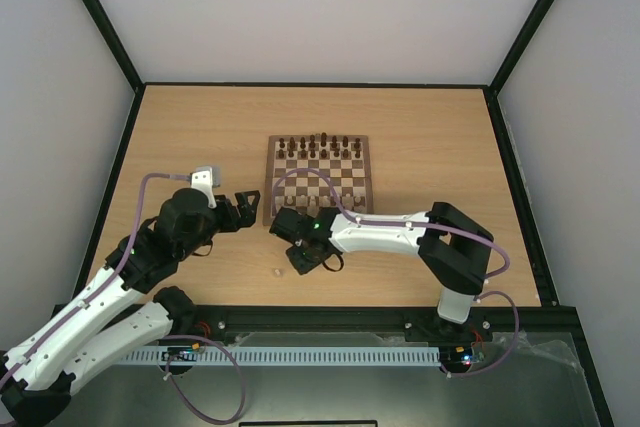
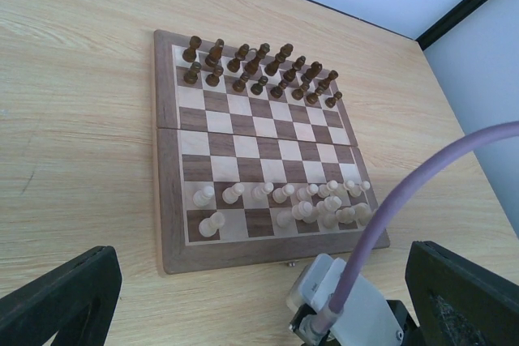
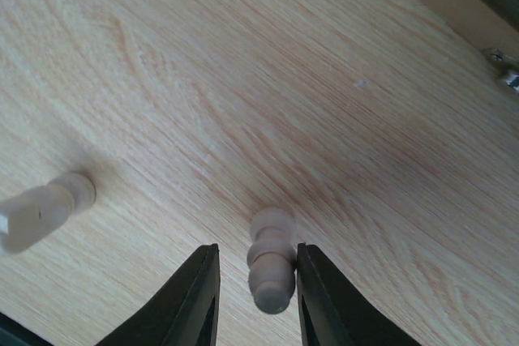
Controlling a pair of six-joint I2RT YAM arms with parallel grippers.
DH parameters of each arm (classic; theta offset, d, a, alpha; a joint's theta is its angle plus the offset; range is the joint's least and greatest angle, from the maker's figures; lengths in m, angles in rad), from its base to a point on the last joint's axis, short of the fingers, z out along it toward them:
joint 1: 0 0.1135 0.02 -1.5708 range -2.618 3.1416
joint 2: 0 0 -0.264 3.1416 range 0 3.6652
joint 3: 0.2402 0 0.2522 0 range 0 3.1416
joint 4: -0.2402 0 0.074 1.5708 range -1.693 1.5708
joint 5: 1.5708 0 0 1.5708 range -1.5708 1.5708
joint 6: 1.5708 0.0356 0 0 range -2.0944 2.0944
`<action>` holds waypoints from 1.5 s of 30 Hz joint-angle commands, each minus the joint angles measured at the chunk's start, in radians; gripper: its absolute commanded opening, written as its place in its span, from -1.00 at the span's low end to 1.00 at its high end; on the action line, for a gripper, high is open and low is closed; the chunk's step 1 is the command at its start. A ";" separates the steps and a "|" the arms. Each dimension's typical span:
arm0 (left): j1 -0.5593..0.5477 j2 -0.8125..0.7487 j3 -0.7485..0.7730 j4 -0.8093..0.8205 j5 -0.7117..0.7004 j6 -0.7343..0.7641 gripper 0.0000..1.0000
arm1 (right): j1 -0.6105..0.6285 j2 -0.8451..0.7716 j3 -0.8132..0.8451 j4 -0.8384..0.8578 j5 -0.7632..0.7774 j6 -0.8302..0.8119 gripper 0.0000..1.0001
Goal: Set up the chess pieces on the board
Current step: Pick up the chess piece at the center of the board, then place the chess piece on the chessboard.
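Where the right wrist view reaches its lower edge, the right gripper (image 3: pixel 257 250) is seen low over the table (image 3: pixel 340 119), its two dark fingers (image 3: pixel 199 297) parted, not clamped. Between them sits a pale bishop (image 3: pixel 272 265). It is close against the finger on the frame's right, while a strip of wood grain shows between it and the other finger. Whether it stands on the table or is lifted cannot be told. At the left edge of that frame a second pale piece (image 3: pixel 45 210) is seen standing upright, apart from the gripper.

In the top view this loose piece (image 1: pixel 277 271) is found on bare wood left of and below the right gripper, which is placed just below the board's lower left corner. The left gripper (image 1: pixel 250 209) is held left of the board (image 1: pixel 272 177), pointed toward it. Its fingers (image 2: pixel 61 293) are seen spread wide at the bottom corners of the left wrist view, with nothing between them.

Beyond them, the chess pieces (image 2: pixel 284 200) are gathered on the board's two nearest rows. A full line is formed in the second row. In the first row one piece stands near the left end and the rest are crowded at the right, with squares left bare between. Empty checkered squares fill the middle of the board. The dark pieces (image 2: pixel 259 66) are lined up in the two farthest rows.
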State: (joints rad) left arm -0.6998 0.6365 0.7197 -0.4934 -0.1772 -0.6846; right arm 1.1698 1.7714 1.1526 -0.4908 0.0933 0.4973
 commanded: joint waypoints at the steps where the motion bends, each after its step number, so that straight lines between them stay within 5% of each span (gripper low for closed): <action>1: 0.006 -0.002 -0.010 -0.010 -0.010 0.003 0.98 | 0.007 0.031 0.035 -0.047 0.030 0.002 -0.51; 10: 0.006 0.001 -0.021 0.002 -0.008 0.012 0.98 | 0.007 0.047 0.062 -0.082 0.055 0.006 -0.94; 29: 0.006 0.027 -0.023 0.013 -0.009 0.025 0.98 | -0.209 0.160 0.423 -0.244 0.110 -0.133 -0.90; 45: 0.008 0.046 -0.019 0.021 -0.025 0.032 0.98 | -0.239 0.269 0.476 -0.236 0.093 -0.155 -0.85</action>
State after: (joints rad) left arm -0.6960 0.6827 0.7055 -0.4835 -0.1879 -0.6685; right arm 0.9417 2.0174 1.5963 -0.6762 0.1883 0.3595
